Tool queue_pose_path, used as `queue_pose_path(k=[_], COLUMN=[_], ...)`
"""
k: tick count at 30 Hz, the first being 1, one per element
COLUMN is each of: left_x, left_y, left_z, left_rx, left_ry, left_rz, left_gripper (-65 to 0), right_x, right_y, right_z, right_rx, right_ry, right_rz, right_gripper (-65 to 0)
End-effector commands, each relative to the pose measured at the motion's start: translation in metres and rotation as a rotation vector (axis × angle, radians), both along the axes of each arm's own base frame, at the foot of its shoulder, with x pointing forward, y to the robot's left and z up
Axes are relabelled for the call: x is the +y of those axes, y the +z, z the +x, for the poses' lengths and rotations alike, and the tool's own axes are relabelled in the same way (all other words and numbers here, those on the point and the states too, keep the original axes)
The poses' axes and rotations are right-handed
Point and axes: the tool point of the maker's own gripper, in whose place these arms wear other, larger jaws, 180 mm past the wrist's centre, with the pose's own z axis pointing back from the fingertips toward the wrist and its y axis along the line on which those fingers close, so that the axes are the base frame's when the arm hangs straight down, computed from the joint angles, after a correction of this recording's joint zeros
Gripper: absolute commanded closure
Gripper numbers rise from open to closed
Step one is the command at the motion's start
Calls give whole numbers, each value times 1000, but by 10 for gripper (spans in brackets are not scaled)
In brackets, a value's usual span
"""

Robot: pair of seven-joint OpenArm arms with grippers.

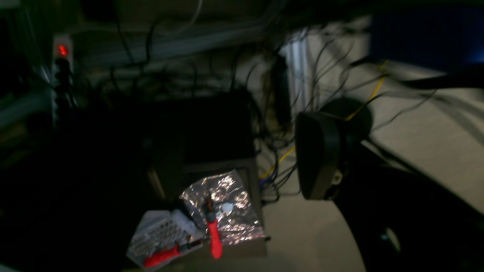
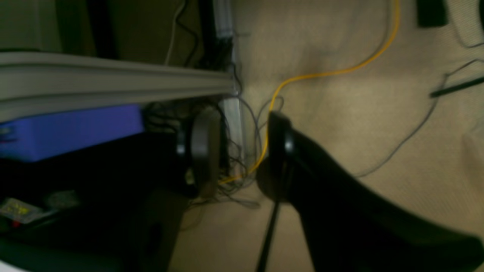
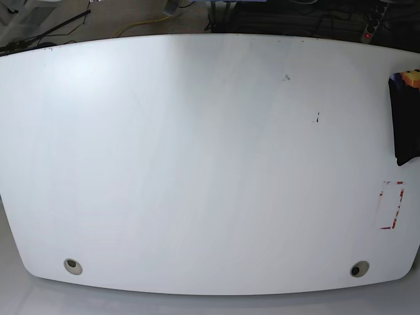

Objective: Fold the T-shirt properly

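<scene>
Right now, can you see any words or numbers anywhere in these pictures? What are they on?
No words or numbers can be read.
The red-edged marking on the white table: an outline only, no letters visible.
The small yellowish packet in the right wrist view: maybe print, too blurred to read.
The power strip with a red light: no readable label.

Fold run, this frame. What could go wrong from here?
1. The base view shows only a dark cloth, likely the T-shirt, at the white table's right edge, and neither arm, so a fold may have little to start on.
2. The right gripper is partly shut and looks down past the table edge at loose floor wiring, with the yellow cable running behind it. It could snag if it drops.
3. The left wrist view is dark and blurred, so grasp checks there are unreliable.
</scene>
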Motion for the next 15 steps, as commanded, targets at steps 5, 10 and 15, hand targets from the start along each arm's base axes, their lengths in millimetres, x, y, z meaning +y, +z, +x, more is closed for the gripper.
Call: queue_pose_path(k=[5, 10, 15], left_x=[2, -3, 2], left_y=[-34, -60, -86], left_z=[4, 12, 16], left_rx=[55, 109, 193], left_ry=[33, 55, 133], left_rz=[10, 9, 18], left_gripper=[-410, -410, -408], right_x=[-1, 19, 17], right_y=[-30, -54, -75], right_z=[-3, 12, 20], right_rx=[76, 121, 189], right_ry=[-2, 53, 87], right_rz=[9, 26, -46], right_gripper=[-201, -201, -201])
